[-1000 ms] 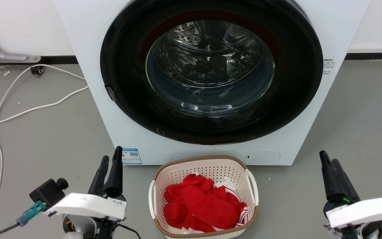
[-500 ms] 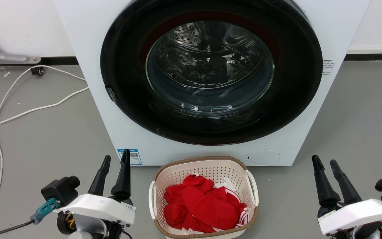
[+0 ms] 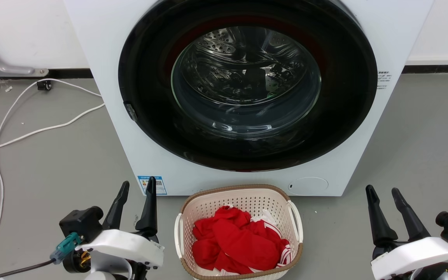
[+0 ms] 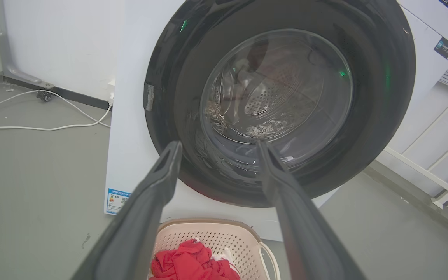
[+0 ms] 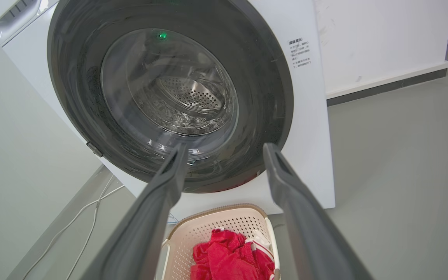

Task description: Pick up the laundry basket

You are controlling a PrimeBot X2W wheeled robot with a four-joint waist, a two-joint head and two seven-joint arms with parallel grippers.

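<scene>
So, head view: laundry basket (image 3: 204, 204) on the floor just before the washing machine (image 3: 130, 147), left gripper (image 3: 139, 182) and right gripper (image 3: 382, 189) flanking it, fingers spread, empty (set up for the side handles, I'd guess). Both wrist views: basket low between the fingers.

Bright, even, diffuse indoor light leaves only soft, faint shadows on the grey floor (image 3: 53, 163). The washing machine's door glass (image 3: 246, 81) carries white reflections, and small green glints in both wrist views. Those views bow straight lines near their edges. The dark fingers (image 4: 146, 217) look slightly soft.
</scene>
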